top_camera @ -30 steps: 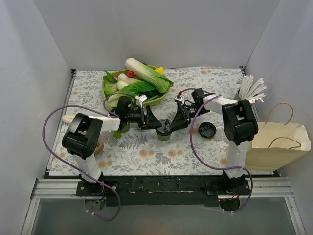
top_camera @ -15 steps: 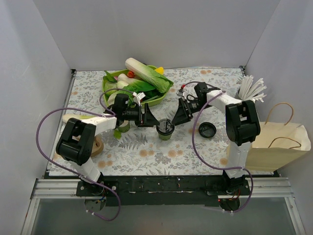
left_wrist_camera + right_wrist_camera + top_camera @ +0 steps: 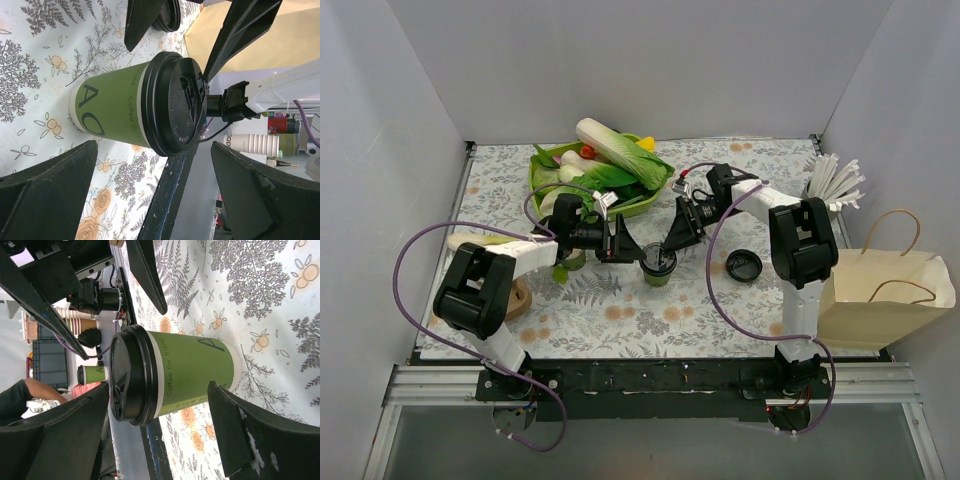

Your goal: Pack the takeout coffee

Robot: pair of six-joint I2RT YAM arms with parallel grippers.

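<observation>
The takeout coffee [image 3: 658, 264] is a green paper cup with a black lid, standing upright on the floral mat mid-table. My left gripper [image 3: 631, 249] is open just left of it, and my right gripper [image 3: 671, 243] is open just above and right of it. In the left wrist view the cup [image 3: 112, 107] stands just beyond my wide-open gripper [image 3: 154, 146], touching neither finger. In the right wrist view the cup [image 3: 197, 371] sits at the mouth of the open gripper [image 3: 159, 387], with a gap on both sides.
A loose black lid [image 3: 743, 265] lies right of the cup. A tan paper bag [image 3: 880, 297] stands at the right edge, behind it a grey cup of white straws [image 3: 828, 184]. A green tray of vegetables [image 3: 645, 202] sits at the back; another green cup [image 3: 571, 262] is under my left arm.
My left gripper has opened wider. My right gripper shifted a little, staying close to the cup. The cup stays put.
</observation>
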